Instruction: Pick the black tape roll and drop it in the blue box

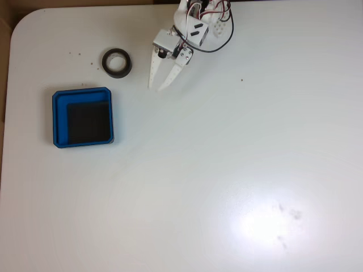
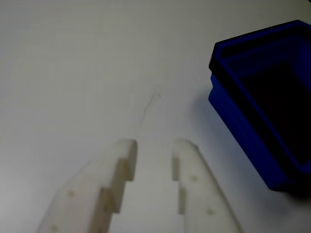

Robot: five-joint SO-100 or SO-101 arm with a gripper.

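A white rounded-corner table (image 1: 227, 170) with bright glare, brown floor (image 1: 4, 68) beyond.

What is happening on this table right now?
A small robot arm is set to move a black tape roll into a blue box. Its gripper hangs open and empty over the white table. In the fixed view the roll lies to its left, untouched, and the empty box sits just below the roll.
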